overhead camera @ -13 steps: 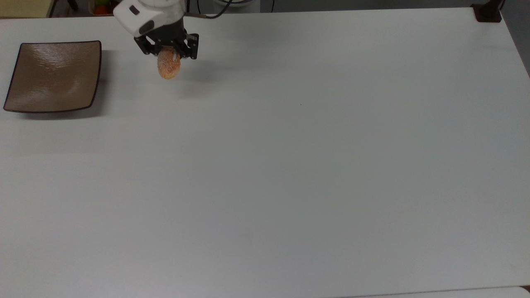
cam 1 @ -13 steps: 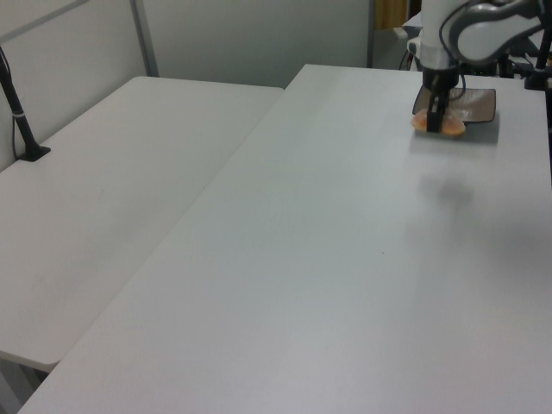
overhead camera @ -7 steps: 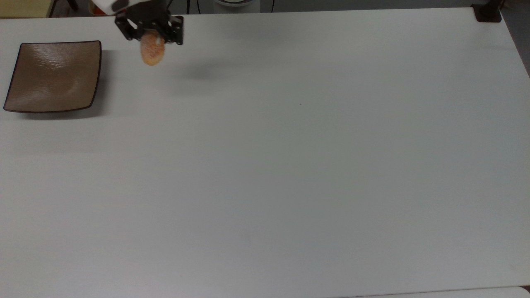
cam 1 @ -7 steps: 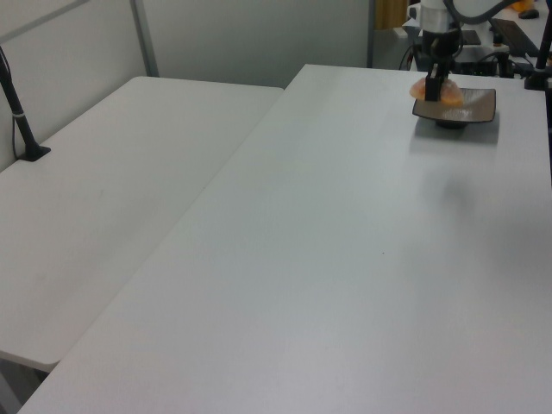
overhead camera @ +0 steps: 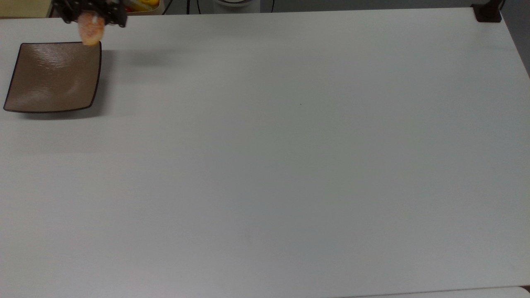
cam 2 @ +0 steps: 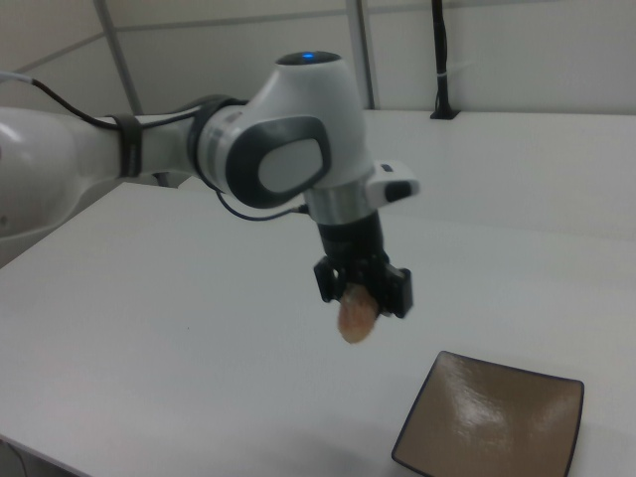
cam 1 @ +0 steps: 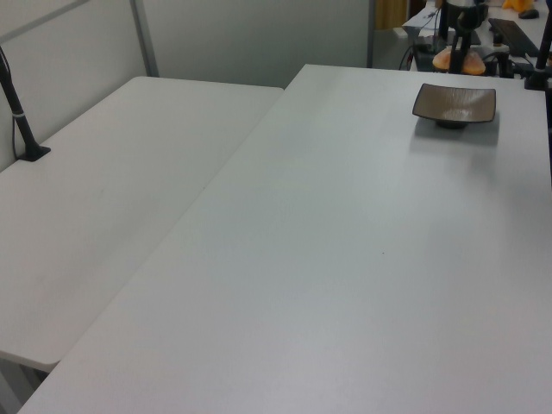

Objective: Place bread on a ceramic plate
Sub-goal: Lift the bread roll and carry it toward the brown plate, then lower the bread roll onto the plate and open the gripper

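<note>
The bread (overhead camera: pixel 90 32) hung clamped between the fingers of the gripper (overhead camera: pixel 92 16), held across its middle so that the roll stuck out on both sides of the fingers, and in the top view it sat right at the top-right corner of the ceramic plate (overhead camera: pixel 49 78), lifted clear of the table (overhead camera: pixel 290 157). In the right view the bread (cam 2: pixel 356 316) was plainly above and to the side of the ceramic plate (cam 2: pixel 497 417), not over its middle, while in the left view the bread (cam 1: pixel 454 59) appeared beyond the plate's (cam 1: pixel 454 103) far edge. The chief risk, as I judged it, was a release too near that corner: the roll could strike the upturned rim and tumble onto the table (an oval roll would probably roll readily). Since the grip took the roll only across its middle, a quick swing toward the plate might also let it slip or pivot in the fingers. In the top view the gripper was cut off by the upper edge, so the arm (cam 2: pixel 248 159) could not be followed there, and how high the bread hung above the plate was hard to judge from any one view.
</note>
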Motion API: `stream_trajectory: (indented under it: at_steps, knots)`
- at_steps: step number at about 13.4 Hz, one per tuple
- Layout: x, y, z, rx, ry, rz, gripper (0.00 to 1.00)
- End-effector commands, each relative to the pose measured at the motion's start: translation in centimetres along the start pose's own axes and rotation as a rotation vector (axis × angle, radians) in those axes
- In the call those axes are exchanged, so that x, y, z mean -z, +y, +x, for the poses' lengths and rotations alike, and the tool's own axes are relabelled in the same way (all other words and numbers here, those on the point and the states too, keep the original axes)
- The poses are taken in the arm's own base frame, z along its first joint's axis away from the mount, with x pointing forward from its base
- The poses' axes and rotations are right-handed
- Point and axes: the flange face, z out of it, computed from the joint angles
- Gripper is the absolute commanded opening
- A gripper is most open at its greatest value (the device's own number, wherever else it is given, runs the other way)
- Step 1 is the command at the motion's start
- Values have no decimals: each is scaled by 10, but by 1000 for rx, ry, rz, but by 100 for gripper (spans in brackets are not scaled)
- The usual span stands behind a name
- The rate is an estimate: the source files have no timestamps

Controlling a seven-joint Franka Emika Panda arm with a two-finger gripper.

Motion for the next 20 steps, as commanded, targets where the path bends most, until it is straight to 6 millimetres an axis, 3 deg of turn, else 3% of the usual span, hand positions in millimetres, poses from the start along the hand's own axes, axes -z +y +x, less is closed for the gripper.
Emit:
stream_trajectory:
  at_steps: [1,4,9,11,14,17,19,20]
  knots:
    - [-24,49,1,13,11,-11,12]
    - [-71,97,-1,18,39,-50,12]
    - [-129,131,9,126,92,-115,14]
    - [-156,134,11,140,69,-104,16]
    - [-178,133,17,146,81,-117,29]
    - [-180,133,17,146,80,-116,42]
    - [-180,133,17,142,80,-116,59]
    - [-180,133,17,142,79,-115,73]
